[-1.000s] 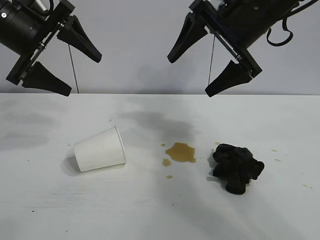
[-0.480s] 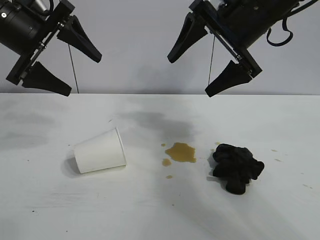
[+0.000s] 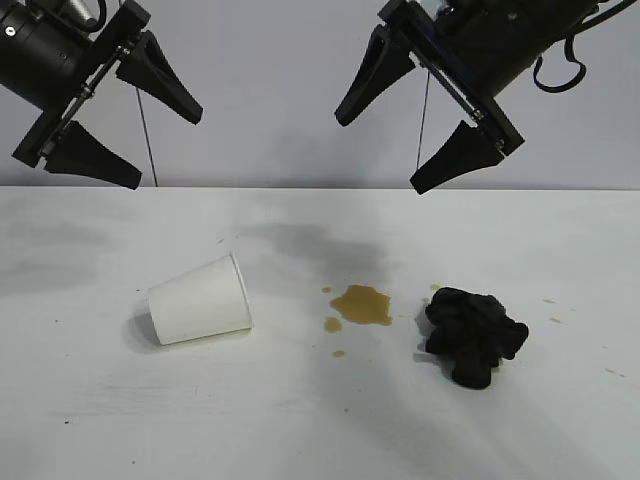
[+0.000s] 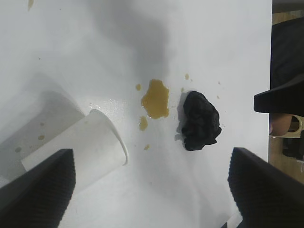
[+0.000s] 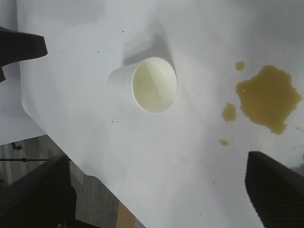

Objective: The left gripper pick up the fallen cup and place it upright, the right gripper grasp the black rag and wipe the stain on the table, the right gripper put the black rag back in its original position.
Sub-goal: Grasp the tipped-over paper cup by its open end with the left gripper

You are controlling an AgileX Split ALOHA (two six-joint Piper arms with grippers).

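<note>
While both arms hang high above the bench (image 3: 90,420), the cup (image 3: 200,299) lies on its side well below the left claw (image 3: 135,140), which is wide open and empty. Right claw (image 3: 378,150) is wide open too, above the stain (image 3: 362,305) and the black rag (image 3: 472,335) beside it. No writing is visible.

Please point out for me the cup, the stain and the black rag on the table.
cup (image 3: 200,299): exterior view, middle of its side wall.
stain (image 3: 362,304): exterior view, centre of the main puddle.
black rag (image 3: 472,334): exterior view, middle of the crumpled heap.
</note>
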